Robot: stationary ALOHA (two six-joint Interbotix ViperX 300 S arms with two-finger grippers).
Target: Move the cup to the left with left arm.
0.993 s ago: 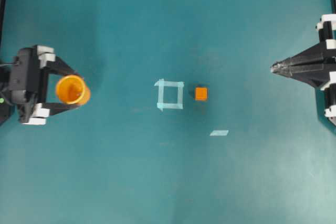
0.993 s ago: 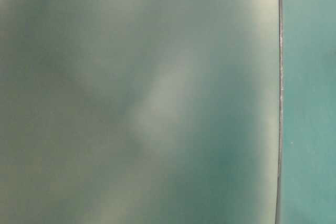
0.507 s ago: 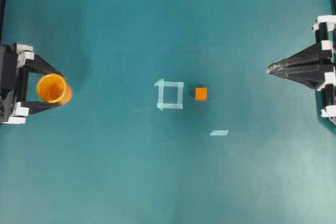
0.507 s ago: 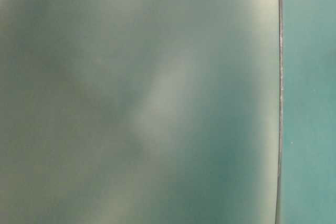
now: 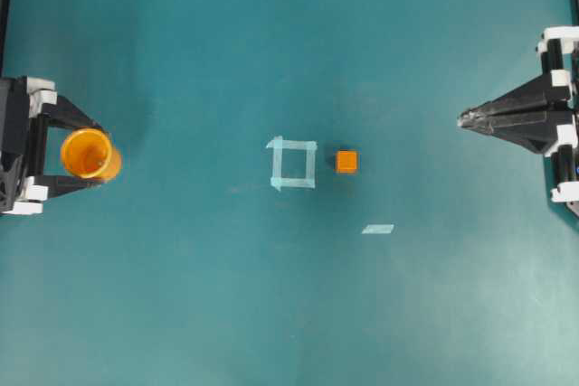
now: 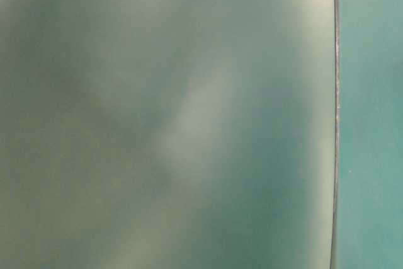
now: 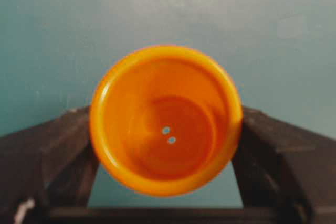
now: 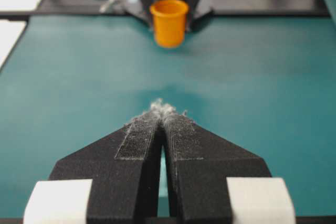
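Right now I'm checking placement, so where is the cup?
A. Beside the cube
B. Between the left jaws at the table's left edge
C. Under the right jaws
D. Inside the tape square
B: the cup sits between the left gripper's spread jaws at the far left, well away from the tape square and the cube.

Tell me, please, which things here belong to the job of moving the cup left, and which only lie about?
Job:
- cup, between the pincer's fingers
- left pincer

Lying about:
- cube
- tape square
- tape strip
- right pincer, shut, idle
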